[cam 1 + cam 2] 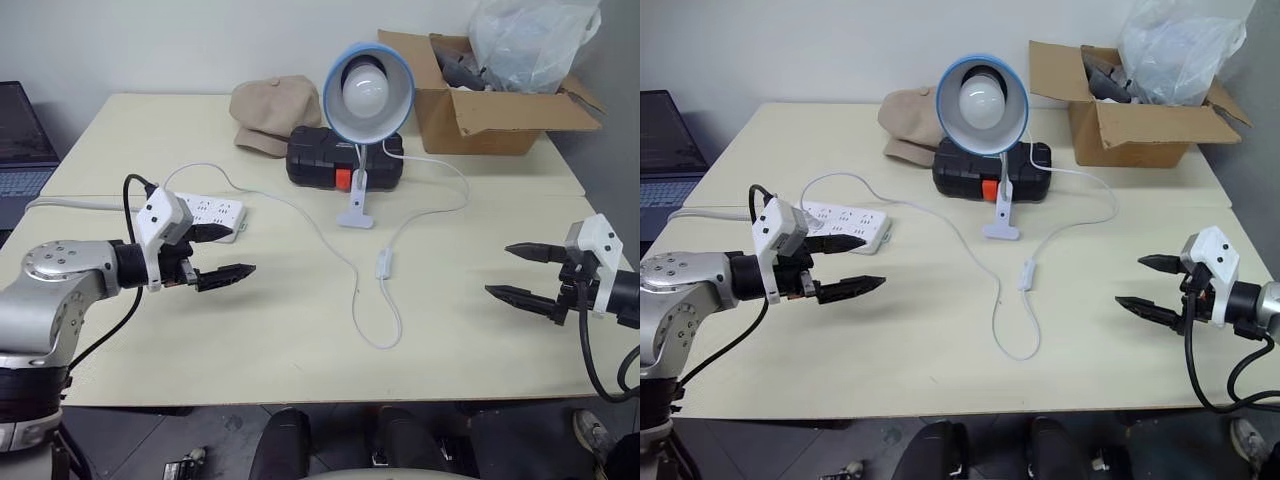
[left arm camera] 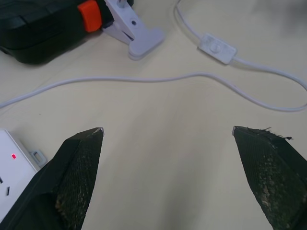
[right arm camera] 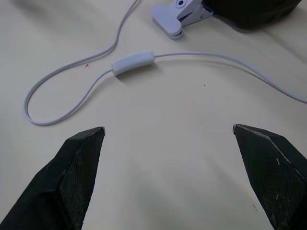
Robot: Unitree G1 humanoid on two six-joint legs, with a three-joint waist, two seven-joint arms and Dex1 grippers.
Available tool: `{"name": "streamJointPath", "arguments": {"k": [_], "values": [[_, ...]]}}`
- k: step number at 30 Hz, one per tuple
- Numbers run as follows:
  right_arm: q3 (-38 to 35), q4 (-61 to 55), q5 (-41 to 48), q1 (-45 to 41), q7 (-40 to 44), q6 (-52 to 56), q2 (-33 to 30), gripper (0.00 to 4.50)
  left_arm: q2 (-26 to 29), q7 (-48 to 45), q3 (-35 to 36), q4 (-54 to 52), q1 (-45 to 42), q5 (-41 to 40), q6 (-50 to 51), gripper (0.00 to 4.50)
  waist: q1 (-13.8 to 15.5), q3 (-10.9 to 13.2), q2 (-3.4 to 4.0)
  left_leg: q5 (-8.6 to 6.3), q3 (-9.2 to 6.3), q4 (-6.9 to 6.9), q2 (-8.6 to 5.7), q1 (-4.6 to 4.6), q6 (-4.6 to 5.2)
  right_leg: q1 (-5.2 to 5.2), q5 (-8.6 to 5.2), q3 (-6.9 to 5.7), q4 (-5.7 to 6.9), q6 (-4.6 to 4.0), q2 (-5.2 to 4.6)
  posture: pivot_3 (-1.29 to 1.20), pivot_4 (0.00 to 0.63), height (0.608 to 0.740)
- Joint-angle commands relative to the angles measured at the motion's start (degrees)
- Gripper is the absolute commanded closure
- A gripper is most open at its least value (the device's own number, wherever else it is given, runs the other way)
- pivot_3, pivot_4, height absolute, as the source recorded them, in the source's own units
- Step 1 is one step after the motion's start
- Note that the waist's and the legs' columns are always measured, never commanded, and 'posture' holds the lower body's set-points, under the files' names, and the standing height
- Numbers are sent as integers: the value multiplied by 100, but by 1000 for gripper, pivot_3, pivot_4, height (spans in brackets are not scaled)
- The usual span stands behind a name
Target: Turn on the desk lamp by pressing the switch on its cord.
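Two grippers, one switch, one cord, one desk lamp, one power strip. The left gripper and right gripper both hang above the table with fingers spread wide, holding and touching nothing. The switch lies on the table between them, well apart from each, on the looping cord. Farther back stands the desk lamp, unlit, its clip base against a black case; the power strip lies far-left

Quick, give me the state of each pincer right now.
Left pincer: open, holding nothing, above the table.
Right pincer: open, holding nothing, off to the side of the switch.
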Motion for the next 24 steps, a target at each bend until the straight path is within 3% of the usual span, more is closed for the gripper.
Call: {"name": "streamJointPath", "arguments": {"k": [1,6,15,24], "values": [[-192,-162,-37,54,39,-119,-90,0,-33,-79,89,-2,-88,-43,-206,8,0,0,0,0,0,0,0,0,0,0,0,0,0,0,0,0,150,740],[-159,-282,0,44,-47,25,-69,0,68,-125,60,-218,84,-141,110,8,-5,0,0,0,1,1,0,2,0,1,1,1,1,1,0,0,150,740],[0,-389,47,-184,-169,359,-58,0,-205,-197,273,-164,199,-230,-318,8,3,0,0,0,0,3,0,2,0,2,2,1,1,3,0,0,150,740],[378,-635,413,-954,-719,1622,35,0,-75,-506,119,-250,39,-503,-2,8,1,0,0,0,0,4,0,2,0,2,4,2,1,5,0,0,150,740]]}}
